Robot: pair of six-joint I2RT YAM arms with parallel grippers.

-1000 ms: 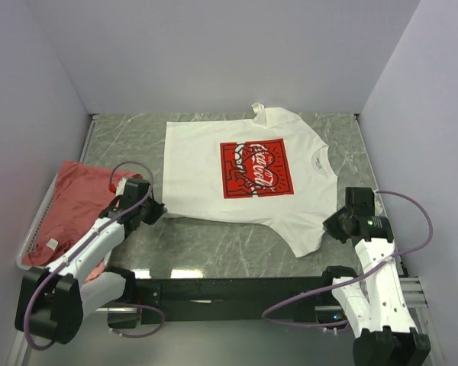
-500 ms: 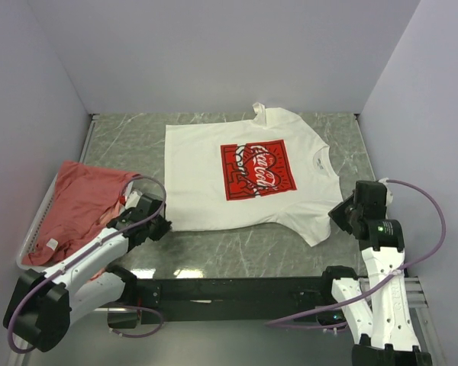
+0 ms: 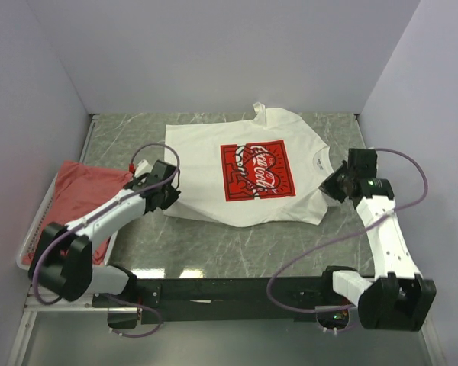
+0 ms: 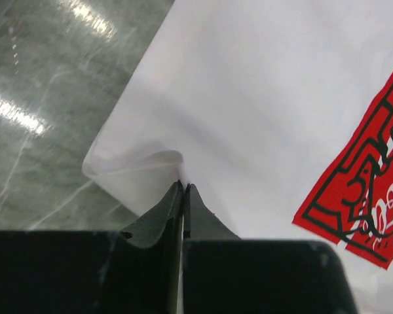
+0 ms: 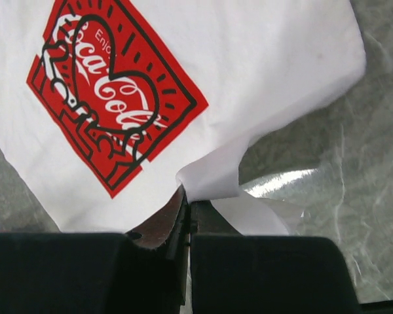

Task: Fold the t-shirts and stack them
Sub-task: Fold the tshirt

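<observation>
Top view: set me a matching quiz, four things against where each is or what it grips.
1 white t-shirt
2 salmon-red t-shirt
3 left gripper
4 right gripper

a in the wire basket
b shut on the white shirt's near left corner
c spread on the table, print up
d shut on the white shirt's right edge

Pairs: 1-c, 2-a, 3-b, 4-d
</observation>
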